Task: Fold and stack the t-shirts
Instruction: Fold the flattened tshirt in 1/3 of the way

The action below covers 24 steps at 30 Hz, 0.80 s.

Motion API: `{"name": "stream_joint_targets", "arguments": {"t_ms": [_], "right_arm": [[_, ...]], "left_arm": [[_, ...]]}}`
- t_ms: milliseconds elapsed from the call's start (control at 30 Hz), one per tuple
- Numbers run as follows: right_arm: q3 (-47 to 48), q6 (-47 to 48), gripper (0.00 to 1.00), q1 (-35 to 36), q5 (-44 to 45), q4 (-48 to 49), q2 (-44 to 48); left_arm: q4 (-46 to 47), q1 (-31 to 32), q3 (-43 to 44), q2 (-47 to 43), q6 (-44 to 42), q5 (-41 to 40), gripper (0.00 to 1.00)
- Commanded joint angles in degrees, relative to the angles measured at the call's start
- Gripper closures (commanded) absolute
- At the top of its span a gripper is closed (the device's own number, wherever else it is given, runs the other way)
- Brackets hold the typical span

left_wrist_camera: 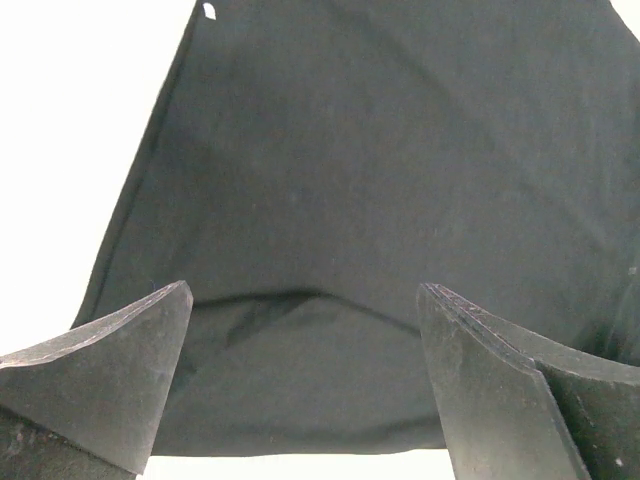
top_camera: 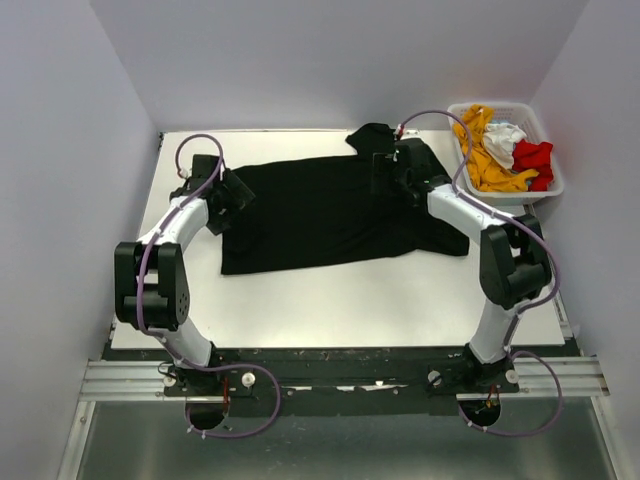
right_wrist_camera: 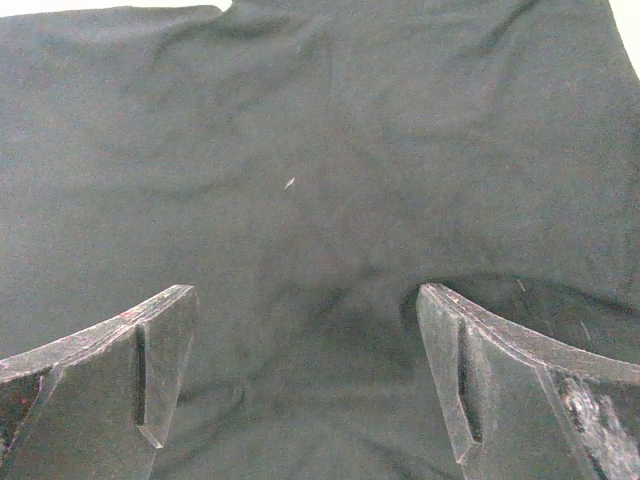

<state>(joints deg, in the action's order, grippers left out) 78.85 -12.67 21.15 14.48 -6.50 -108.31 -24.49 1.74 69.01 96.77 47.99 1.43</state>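
A large black t-shirt lies spread flat across the middle of the white table. My left gripper is open over its left edge; the left wrist view shows the black cloth and its hem between the spread fingers. My right gripper is open over the shirt's upper right part near a sleeve; the right wrist view shows only black cloth between the fingers. The orange-yellow, white and red t-shirts lie crumpled in the basket.
A white slatted basket stands at the table's back right corner. White walls close in the left, back and right sides. The arms' bases sit on a rail at the near edge.
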Motion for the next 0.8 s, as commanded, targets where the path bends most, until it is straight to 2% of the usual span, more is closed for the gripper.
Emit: {"name": "stream_joint_targets", "arguments": {"t_ms": [0,100,233,333,567,767], "right_arm": [[-6.3,5.74,0.0,0.11,-9.14,-1.35,6.4],[-6.91,5.86,0.0,0.12,-8.66,-1.83,5.58],[-1.86,3.54,0.0,0.11,-5.82,-4.51,0.96],[0.73,-0.94,0.0,0.12,-3.72,-8.06,-1.64],[-2.95,-9.57,0.0,0.14,-6.03,-8.51,-4.26],[-2.03,-10.92,0.0,0.14,-10.34,-4.93,-7.38]], "left_arm": [[4.8,3.21,-6.83,-4.7,-1.17,9.46,0.01],[5.9,8.79,-8.92,-6.1,-1.57,9.39,0.01],[6.29,13.5,-10.09,-5.99,-2.07,8.94,0.01],[7.46,14.23,-11.22,-5.33,-1.36,8.31,0.01],[6.87,14.43,-10.52,-0.97,-1.26,8.1,0.01],[8.05,14.43,-12.31,0.04,-1.42,8.85,0.01]]}}
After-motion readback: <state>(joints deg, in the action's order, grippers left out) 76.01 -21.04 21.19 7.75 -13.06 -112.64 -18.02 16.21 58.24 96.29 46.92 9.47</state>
